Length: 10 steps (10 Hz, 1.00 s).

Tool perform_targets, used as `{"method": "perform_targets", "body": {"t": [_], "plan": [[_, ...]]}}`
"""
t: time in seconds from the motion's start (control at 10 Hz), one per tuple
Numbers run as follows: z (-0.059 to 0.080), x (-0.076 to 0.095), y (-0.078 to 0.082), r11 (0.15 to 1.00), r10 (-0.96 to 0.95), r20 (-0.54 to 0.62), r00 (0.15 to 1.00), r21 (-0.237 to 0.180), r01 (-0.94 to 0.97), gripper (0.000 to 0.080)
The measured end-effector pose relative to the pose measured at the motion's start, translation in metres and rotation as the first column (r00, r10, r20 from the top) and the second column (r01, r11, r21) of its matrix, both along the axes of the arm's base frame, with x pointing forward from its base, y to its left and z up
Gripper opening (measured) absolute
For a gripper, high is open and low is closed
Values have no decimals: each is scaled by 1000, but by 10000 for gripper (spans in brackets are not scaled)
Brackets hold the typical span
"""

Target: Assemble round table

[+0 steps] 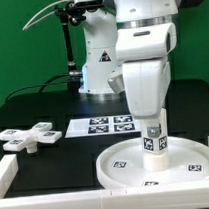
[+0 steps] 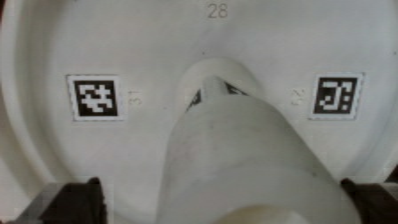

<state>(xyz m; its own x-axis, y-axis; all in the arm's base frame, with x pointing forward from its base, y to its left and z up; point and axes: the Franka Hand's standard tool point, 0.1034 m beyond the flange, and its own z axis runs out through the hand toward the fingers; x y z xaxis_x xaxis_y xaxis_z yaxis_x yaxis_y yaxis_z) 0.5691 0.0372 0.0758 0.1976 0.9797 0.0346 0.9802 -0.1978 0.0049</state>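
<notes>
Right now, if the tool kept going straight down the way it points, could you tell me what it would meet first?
Most likely the cylinder leg standing upright on the round disc: the open tool sits directly over the leg, its fingers on either side. Exact clearance is unclear.

Leg point(image 1: 155, 139) upright on disc point(image 1: 121, 167); cross base point(image 1: 29, 138) apart.

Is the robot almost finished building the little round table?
Partway. The cylinder leg already stands upright on the middle of the round disc. The pincer is around the leg with its jaws wide, so it is not squeezing it. The cross base lies apart on the black table, not yet joined to the leg.
</notes>
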Motion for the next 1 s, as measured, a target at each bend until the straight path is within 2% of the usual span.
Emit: {"method": "perform_targets", "body": {"t": [0.5,0.7,0.8,0.9,1.0], "plan": [[0,0,-4,964,263,1,965,-44,-262,649],[0,1,-6,964,261,-1,965,-48,-261,649],[0,1,-7,965,260,-1,966,-49,-259,555],[-1,-1,-8,965,259,-8,966,-47,-259,409],[-1,-2,-8,965,258,-12,966,-47,-258,409]]}}
